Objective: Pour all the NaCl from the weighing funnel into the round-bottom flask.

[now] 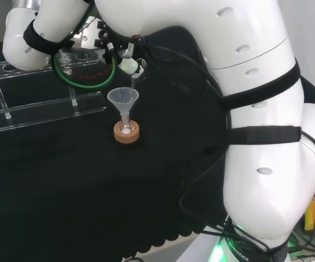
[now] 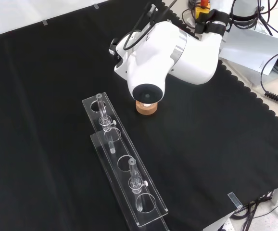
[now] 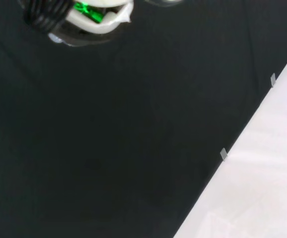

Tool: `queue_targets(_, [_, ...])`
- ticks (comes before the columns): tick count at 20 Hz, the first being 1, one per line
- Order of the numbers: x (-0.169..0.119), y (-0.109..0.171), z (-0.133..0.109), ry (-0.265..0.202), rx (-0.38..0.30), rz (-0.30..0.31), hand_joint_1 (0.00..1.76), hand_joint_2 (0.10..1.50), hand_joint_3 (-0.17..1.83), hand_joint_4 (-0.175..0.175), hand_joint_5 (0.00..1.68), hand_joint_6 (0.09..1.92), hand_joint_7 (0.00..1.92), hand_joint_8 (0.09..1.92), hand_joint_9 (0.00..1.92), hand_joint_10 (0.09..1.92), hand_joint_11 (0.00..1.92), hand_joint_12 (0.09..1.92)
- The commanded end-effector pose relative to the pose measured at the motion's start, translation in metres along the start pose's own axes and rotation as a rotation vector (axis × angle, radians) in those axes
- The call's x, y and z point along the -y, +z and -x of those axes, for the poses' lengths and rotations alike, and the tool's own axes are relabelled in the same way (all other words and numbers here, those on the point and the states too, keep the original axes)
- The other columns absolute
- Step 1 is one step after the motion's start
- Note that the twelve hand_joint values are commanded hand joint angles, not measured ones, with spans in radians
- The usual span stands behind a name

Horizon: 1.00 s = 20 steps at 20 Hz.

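Hand [image 1: 126,59], curled around a clear weighing funnel [image 1: 133,76], tips its spout over the funnel [image 1: 123,99] seated in the flask [image 1: 126,129] on a cork ring [image 1: 126,134].

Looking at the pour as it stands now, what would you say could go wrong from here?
1. The funnel sits in a small flask on a cork ring, a tall stack on a narrow base. If the weighing funnel's spout dips or swings, it could knock the stack over.
2. The spout hangs near the funnel's rim rather than over its centre, so some salt may land on the black cloth.
3. In the front view the arm's link covers the flask, so a spill might go unnoticed there.
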State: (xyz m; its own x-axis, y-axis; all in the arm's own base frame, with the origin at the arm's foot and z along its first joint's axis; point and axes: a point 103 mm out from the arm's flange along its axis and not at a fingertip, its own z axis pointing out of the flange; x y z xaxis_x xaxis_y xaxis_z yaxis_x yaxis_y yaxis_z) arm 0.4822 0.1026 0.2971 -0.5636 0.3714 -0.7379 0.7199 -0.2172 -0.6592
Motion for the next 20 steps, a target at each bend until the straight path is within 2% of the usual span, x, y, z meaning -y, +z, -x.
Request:
queue_targets(1, [0.001, 0.003, 0.001, 0.006, -0.018, 0.013, 1.11, 0.71, 0.69, 0.099, 1.14, 0.93, 1.13, 0.54, 1.39, 0.12, 1.05, 0.91])
queue_targets(14, [0.002, 0.010, 0.005, 0.015, -0.075, 0.042, 1.11, 0.70, 0.69, 0.092, 1.14, 0.93, 1.13, 0.54, 1.39, 0.12, 1.06, 0.90])
queue_targets(20, [0.001, 0.020, 0.012, -0.001, -0.219, 0.115, 1.11, 0.70, 0.69, 0.090, 1.14, 0.93, 1.13, 0.54, 1.39, 0.12, 1.06, 0.90])
